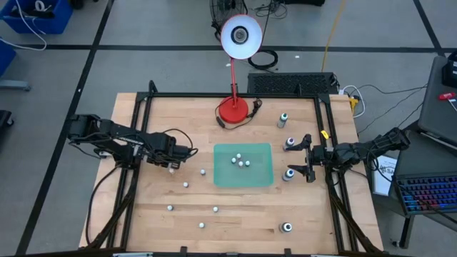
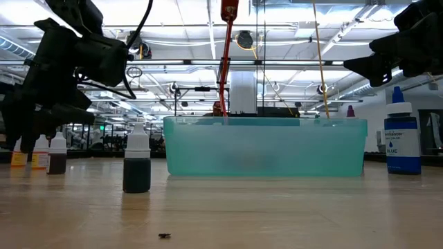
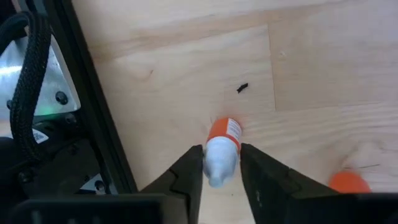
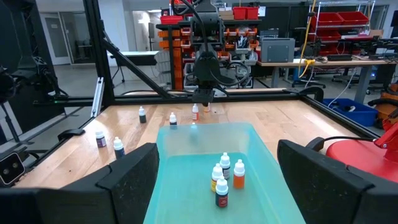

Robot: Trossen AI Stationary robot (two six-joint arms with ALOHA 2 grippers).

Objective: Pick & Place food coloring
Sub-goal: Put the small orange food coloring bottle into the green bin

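The food coloring is a set of small white-capped bottles. Several stand in the green tray, among them an orange one. Others stand scattered on the wood, such as a dark one and a blue one. My left gripper is left of the tray, pointing down, shut on an orange bottle. My right gripper hovers open at the tray's right edge, level and facing left, touching nothing; in its wrist view its fingers frame the tray. My left gripper has the orange bottle pinched between its two fingers at the white cap end. The fingers come from above, pointing down, one on each side. The orange body points away toward the table below. Whether its base is on the wood or lifted clear, I cannot tell.
A red-based desk lamp stands at the far edge behind the tray. A black frame borders the table on both sides. Loose bottles sit near the right gripper and along the near side. Another orange piece lies beside the held bottle.
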